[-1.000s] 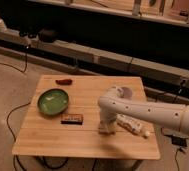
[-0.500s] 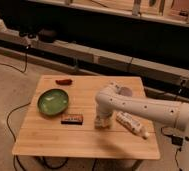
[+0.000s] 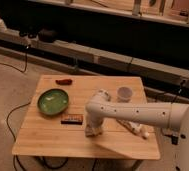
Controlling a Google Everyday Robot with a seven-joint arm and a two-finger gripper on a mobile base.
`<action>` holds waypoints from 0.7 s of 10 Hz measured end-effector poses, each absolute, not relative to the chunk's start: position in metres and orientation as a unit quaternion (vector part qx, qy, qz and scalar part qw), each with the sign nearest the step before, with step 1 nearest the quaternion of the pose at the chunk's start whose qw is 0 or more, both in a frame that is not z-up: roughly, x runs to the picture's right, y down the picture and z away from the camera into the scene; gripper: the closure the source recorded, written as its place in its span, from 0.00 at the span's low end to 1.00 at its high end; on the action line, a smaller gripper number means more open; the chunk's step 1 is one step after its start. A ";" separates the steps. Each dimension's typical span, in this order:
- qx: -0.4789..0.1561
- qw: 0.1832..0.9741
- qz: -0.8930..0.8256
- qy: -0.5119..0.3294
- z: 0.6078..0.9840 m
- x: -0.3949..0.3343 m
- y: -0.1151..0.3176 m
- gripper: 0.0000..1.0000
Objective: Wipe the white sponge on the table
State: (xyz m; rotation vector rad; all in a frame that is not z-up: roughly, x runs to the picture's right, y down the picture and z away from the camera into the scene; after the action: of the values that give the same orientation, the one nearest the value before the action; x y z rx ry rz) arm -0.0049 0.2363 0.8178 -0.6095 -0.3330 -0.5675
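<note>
My gripper points straight down over the middle front of the light wooden planked table. Its tip rests on the tabletop. A small off-white pad, the white sponge, shows at the tip, pressed between the gripper and the wood. The gripper looks shut on it. The white arm reaches in from the right across the table and hides part of the top behind it.
A green bowl sits at the left, with a small dark bar just in front of it, close to the gripper's left. A red object lies at the back left. A white cup stands behind the arm. A white bottle lies to the right.
The gripper has slid left along the tabletop with the sponge under it, away from the white bottle and closer to the dark bar.
</note>
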 end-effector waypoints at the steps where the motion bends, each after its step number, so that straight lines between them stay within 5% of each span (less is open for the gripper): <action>1: -0.296 0.894 -0.292 -0.164 0.809 -0.009 0.246 1.00; 7: -0.317 0.871 -0.337 -0.165 0.757 0.018 0.294 1.00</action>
State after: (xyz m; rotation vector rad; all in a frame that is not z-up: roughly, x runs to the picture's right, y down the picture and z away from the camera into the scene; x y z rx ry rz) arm 0.0185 0.2937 0.7571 -0.6621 -0.3455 -0.7054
